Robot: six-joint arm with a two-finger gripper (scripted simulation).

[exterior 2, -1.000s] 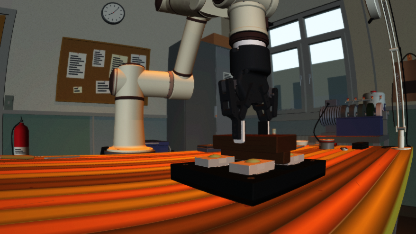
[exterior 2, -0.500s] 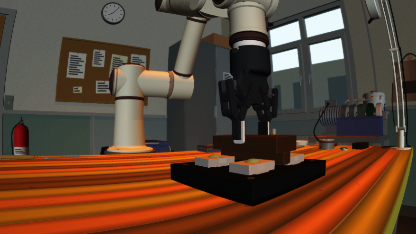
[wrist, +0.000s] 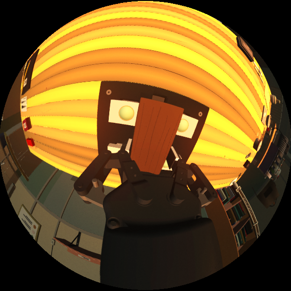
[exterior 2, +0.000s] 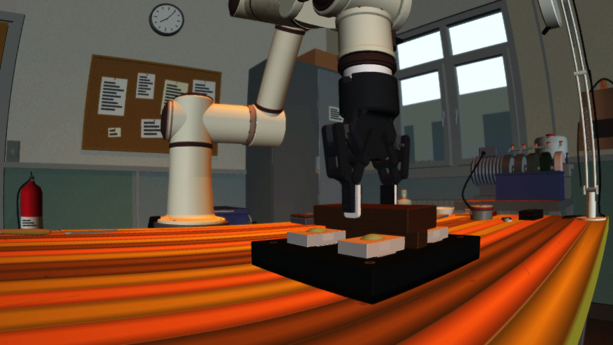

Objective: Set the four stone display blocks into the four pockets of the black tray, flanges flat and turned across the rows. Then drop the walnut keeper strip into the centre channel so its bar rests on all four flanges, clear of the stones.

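The walnut keeper strip (exterior 2: 375, 218) (wrist: 156, 135) sits over the centre of the black tray (exterior 2: 366, 261) (wrist: 152, 119), between the two rows of stone display blocks. Its wide bar stands above the pale flanges. I cannot tell whether it rests on them. Two blocks (exterior 2: 316, 236) (exterior 2: 371, 245) with pale yellow stones lie flat in the near pockets. A third block's flange (exterior 2: 437, 233) shows past the strip. From the wrist camera two stones (wrist: 126, 112) (wrist: 183, 124) flank the strip. My gripper (exterior 2: 372, 206) (wrist: 152, 160) reaches straight down from above. It is closed on the strip's bar.
A small pot (exterior 2: 482, 211) and a black box (exterior 2: 530, 214) lie on the orange bench behind the tray. A lamp post (exterior 2: 590, 201) stands at the far right corner. The robot base (exterior 2: 190, 214) rises at the back left. The bench edge runs along the right.
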